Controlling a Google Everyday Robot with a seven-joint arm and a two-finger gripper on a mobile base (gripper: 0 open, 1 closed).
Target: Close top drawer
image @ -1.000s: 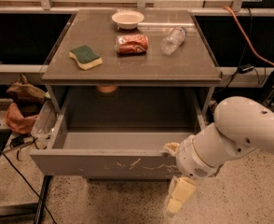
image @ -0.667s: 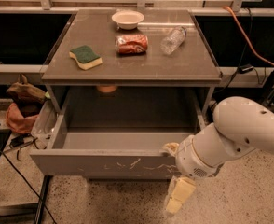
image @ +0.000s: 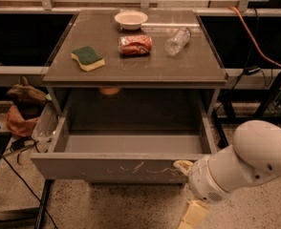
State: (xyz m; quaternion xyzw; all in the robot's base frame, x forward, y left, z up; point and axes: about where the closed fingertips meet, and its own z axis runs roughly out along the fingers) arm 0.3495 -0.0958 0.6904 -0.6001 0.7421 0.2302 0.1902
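Pincer (image: 187,191), spread and empty, at scratched front of pulled-out top drawer (image: 107,169), right end.

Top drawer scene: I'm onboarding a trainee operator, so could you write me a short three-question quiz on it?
1. True or false: the top drawer is fully shut.
2. Which of these lies on the cabinet top? A) green sponge B) banana C) coffee mug
3. Fill in: the gripper is at the ___ end of the drawer's scratched front panel, as the camera sees it.

Key: 1 false, it stands pulled out; 2 A; 3 right.
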